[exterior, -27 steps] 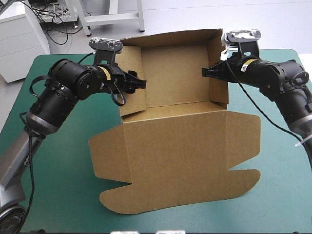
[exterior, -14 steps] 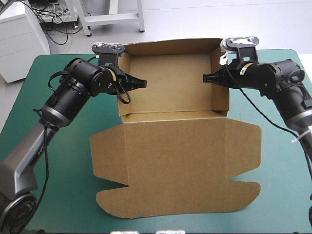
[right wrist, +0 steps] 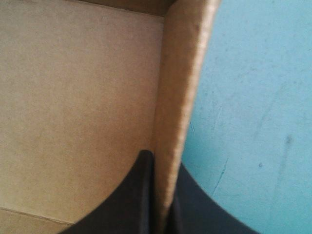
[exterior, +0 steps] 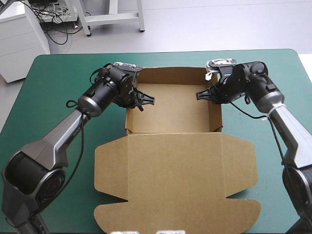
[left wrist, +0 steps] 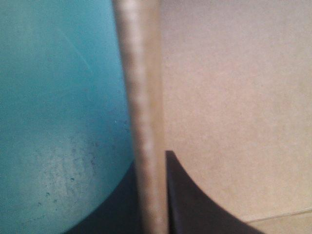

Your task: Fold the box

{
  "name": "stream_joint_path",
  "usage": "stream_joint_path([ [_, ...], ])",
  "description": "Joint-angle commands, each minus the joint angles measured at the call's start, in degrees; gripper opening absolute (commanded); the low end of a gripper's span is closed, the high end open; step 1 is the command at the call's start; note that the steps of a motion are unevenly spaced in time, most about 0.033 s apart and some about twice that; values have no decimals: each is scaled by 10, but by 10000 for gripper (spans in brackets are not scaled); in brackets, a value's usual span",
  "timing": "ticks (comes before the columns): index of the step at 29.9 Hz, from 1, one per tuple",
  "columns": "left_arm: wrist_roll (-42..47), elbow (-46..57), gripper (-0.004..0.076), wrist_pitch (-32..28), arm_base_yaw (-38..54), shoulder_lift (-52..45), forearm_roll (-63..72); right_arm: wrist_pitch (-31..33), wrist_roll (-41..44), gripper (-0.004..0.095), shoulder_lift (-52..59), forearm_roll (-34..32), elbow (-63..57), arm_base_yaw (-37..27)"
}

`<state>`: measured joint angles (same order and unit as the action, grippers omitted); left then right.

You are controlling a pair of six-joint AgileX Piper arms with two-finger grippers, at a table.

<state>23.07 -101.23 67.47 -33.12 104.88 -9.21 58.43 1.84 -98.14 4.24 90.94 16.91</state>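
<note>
The brown box (exterior: 170,109) is held above the teal-green cover as an open tray with its walls raised. Its lid (exterior: 175,180) is spread flat toward the table's near edge. My left gripper (exterior: 148,101) is shut on the tray's left wall; in the left wrist view that wall (left wrist: 144,122) runs up between the black fingers (left wrist: 187,200), one inside the tray and one outside. My right gripper (exterior: 200,95) is shut on the right wall. The right wrist view shows this wall (right wrist: 180,97) pinched between its fingers (right wrist: 136,195), tray floor on one side, cover on the other.
The teal-green cover (exterior: 58,87) lies bare to both sides of the box. The lid's curved flaps reach close to the near edge. The tray's back wall (exterior: 170,74) stands a short way from the far edge.
The tray, tilted up toward me earlier, is still coming down toward the table. Both arms lowered with it. My left gripper, open earlier, has shut on the left wall.
</note>
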Motion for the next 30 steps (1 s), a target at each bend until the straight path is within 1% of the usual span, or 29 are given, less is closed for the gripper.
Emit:
stream_joint_path([
  [1,-43,-19,-30,-64,-7,-2,2,14,-37,-22,-12,18,15,4],
  [8,-45,-19,-30,-51,-7,52,-19,14,-37,-23,-63,15,15,4],
  [13,-39,-19,-29,-41,-4,69,-20,12,-37,-23,-69,16,15,4],
  [16,-35,-19,7,-36,10,69,-2,20,-37,-8,-69,16,15,4],
  [18,-35,-20,65,-26,24,66,25,28,-37,41,-69,15,15,4],
  [19,-36,-20,96,-18,32,65,40,31,-37,76,-69,15,15,4],
  [20,-37,-20,141,-9,39,63,51,37,-37,131,-69,14,15,4],
  [22,-44,-22,232,7,51,60,58,48,-37,276,-69,14,15,4],
  [25,-55,-23,389,18,63,46,60,66,-37,570,-68,14,15,4],
  [27,-71,-23,521,16,68,30,64,73,-37,773,-62,14,15,4],
  [29,-72,-24,625,9,73,13,62,76,-37,895,-55,14,20,4],
  [30,-72,-24,655,6,74,5,60,77,-37,914,-50,14,23,4],
])
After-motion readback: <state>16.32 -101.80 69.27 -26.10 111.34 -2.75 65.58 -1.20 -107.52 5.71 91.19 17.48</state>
